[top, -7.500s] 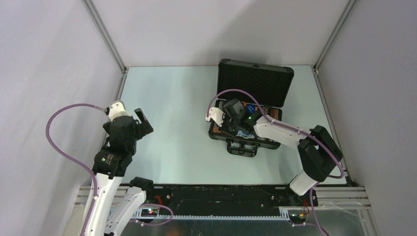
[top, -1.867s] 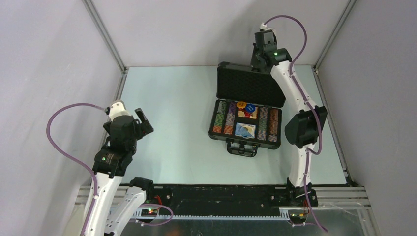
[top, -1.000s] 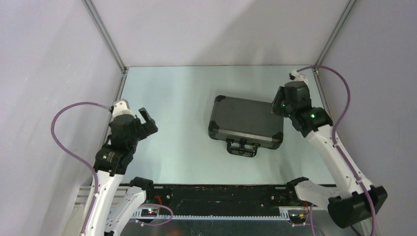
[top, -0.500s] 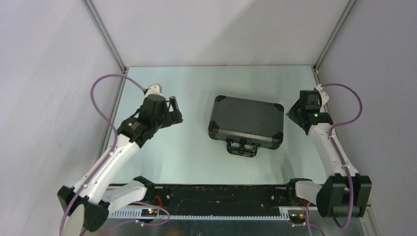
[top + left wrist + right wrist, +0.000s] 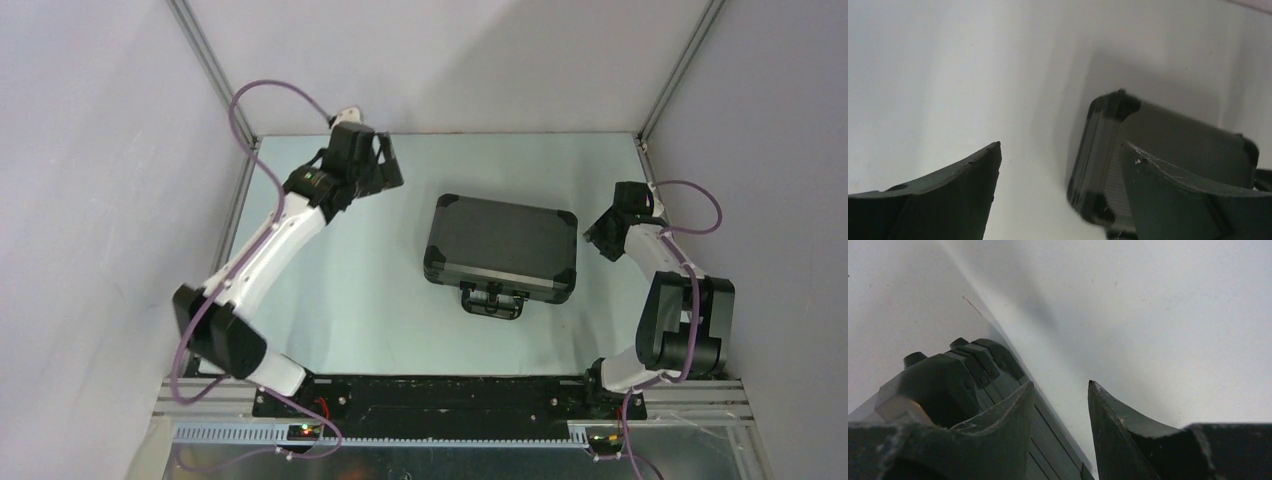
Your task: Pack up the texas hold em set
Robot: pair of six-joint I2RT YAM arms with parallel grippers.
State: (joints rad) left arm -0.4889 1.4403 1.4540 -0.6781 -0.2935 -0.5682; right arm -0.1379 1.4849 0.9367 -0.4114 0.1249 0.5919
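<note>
The black case (image 5: 500, 245) lies shut on the table, its handle (image 5: 490, 300) toward the near edge. The chips, card box and marker are hidden inside it. My left gripper (image 5: 388, 168) is open and empty, in the air off the case's far left corner. In the left wrist view the gripper (image 5: 1061, 145) frames bare table, with the case (image 5: 1168, 145) behind its right finger (image 5: 1188, 200). My right gripper (image 5: 598, 237) is open and empty, close beside the case's right end. In the right wrist view (image 5: 1061, 383) a dark ribbed edge (image 5: 998, 375), apparently the case, shows behind the left finger.
The pale green table (image 5: 340, 290) is walled in by grey panels, with metal corner posts at the back left (image 5: 215, 75) and back right (image 5: 680, 75). A black rail (image 5: 450, 392) runs along the near edge by the arm bases.
The lid went from open to shut. Since then my left arm has swung from the near left up to the case's far left corner. My right gripper has moved out to beside the case's right end.
</note>
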